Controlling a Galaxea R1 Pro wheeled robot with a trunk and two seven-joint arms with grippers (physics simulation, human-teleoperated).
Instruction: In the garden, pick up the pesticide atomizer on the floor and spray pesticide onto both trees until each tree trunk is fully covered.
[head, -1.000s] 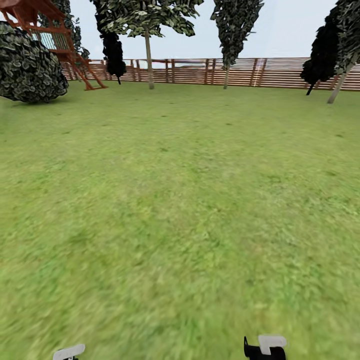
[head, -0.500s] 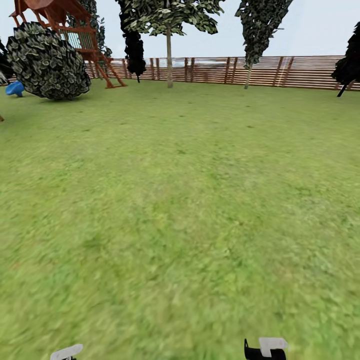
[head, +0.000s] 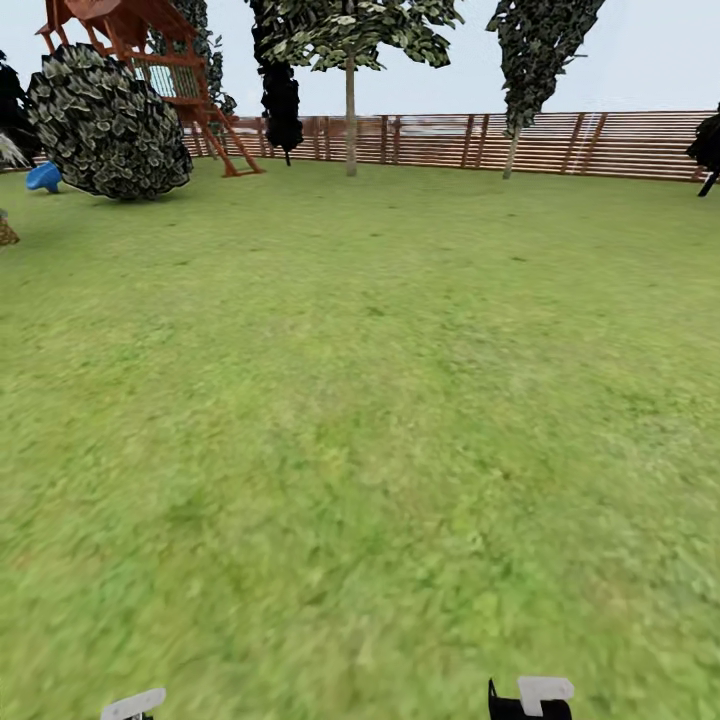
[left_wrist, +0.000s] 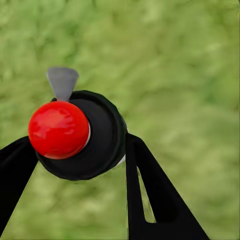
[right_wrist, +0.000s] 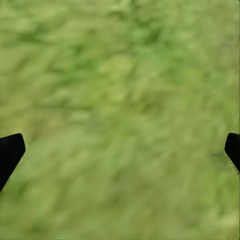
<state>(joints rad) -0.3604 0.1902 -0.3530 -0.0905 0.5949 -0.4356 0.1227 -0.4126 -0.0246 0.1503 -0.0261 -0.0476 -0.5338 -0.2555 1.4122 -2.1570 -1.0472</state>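
My left gripper (left_wrist: 79, 142) is shut on the pesticide atomizer (left_wrist: 95, 145), a round black body with a red knob (left_wrist: 58, 129) and a grey tab, held over the grass. My right gripper (right_wrist: 120, 150) is open, its black fingertips (right_wrist: 10, 152) far apart with only lawn between them. Far across the garden lawn (head: 360, 400) stand two trees near the fence. One has a pale trunk (head: 350, 125) under jagged green foliage. The other has a thinner pale trunk (head: 512, 152). No pesticide cloud is visible.
A brown slat fence (head: 600, 145) closes the far side. A round dark bush (head: 110, 125), a red wooden playset (head: 150, 60) and a blue object (head: 44, 177) stand at the far left. Black-foliaged trees (head: 282, 100) rise by the fence. Wide grass lies ahead.
The whole head view has shifted: bush, playset and trees slid rightward in the picture, so the camera turned left. A blue object came into view. Both grippers keep their state.
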